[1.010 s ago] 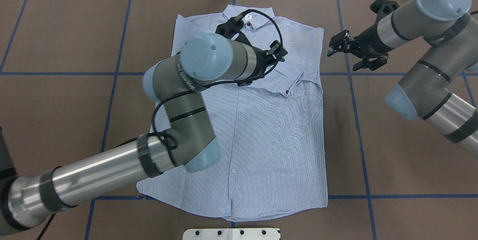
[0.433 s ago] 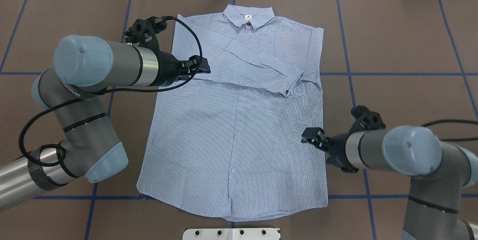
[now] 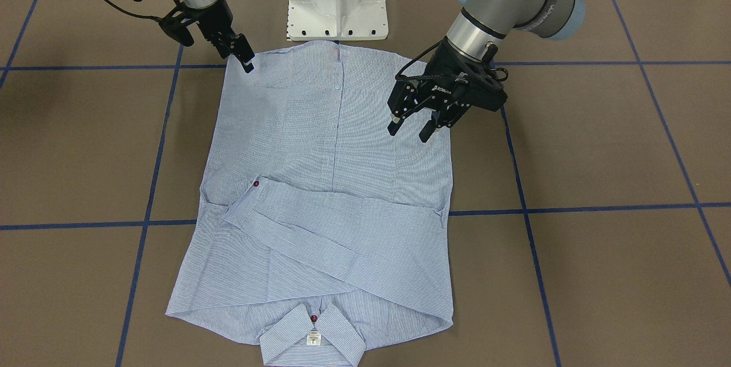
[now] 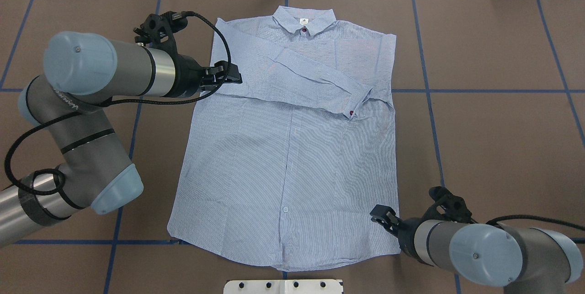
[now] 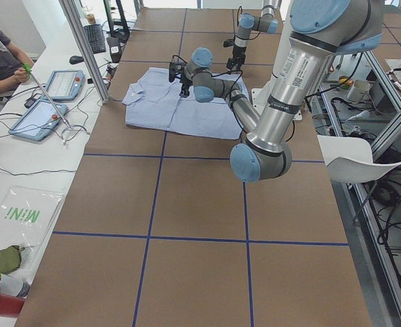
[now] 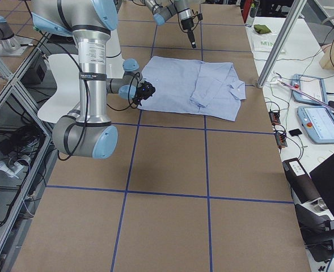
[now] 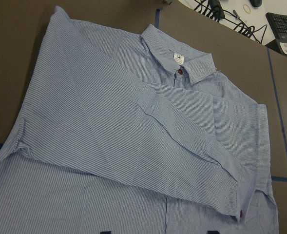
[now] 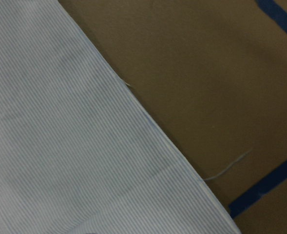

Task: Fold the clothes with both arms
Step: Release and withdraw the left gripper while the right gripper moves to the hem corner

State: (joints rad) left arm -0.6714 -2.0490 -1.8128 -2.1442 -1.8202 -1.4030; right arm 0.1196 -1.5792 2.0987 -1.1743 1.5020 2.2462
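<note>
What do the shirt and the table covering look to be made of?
Shirt: thin woven cloth, probably cotton, matte; fine stripes, soft creases, stray hem threads. Table covering: matte brown sheet, perhaps paper or felt; dull, faintly grainy surface up close.

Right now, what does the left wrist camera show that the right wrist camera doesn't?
Only the left wrist view shows the collar with its label, the sleeve folded across the chest, the red cuff button, and a keyboard beyond the table. Only the right wrist view shows a loose thread by the cloth's edge, seen very close. Both show the striped shirt, the brown table and blue tape lines.
</note>
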